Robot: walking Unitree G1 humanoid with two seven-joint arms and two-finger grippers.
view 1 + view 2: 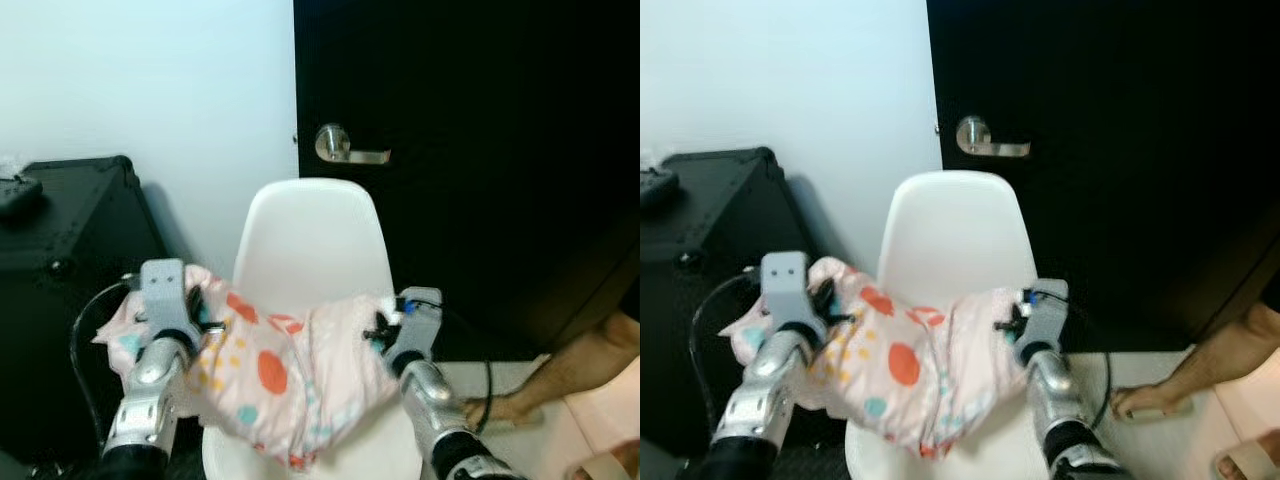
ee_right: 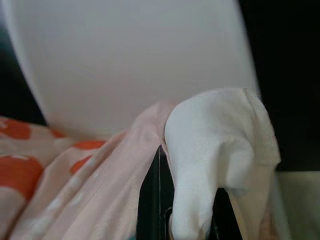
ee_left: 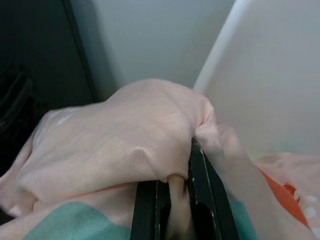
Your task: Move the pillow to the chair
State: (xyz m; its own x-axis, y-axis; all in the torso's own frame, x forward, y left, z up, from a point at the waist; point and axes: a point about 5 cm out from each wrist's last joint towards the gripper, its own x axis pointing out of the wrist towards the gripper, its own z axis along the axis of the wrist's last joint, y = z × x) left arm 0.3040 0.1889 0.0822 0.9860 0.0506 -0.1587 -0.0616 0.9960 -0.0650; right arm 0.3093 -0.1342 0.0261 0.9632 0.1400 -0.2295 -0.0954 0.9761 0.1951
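With my left gripper [image 3: 172, 200] and right gripper [image 2: 182, 210] each pinching a pillow [image 1: 265, 375] corner, it sags over the chair [image 1: 315, 245] seat's middle, unreleased.

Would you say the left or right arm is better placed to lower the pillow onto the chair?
Right: its gripper holds the pillow over the chair, while the left gripper is off its side.

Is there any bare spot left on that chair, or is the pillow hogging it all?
The pillow, pinched by the left gripper and right gripper, covers most of the chair seat. Bare room: the seat's front part. Crowded: the seat's back and middle.
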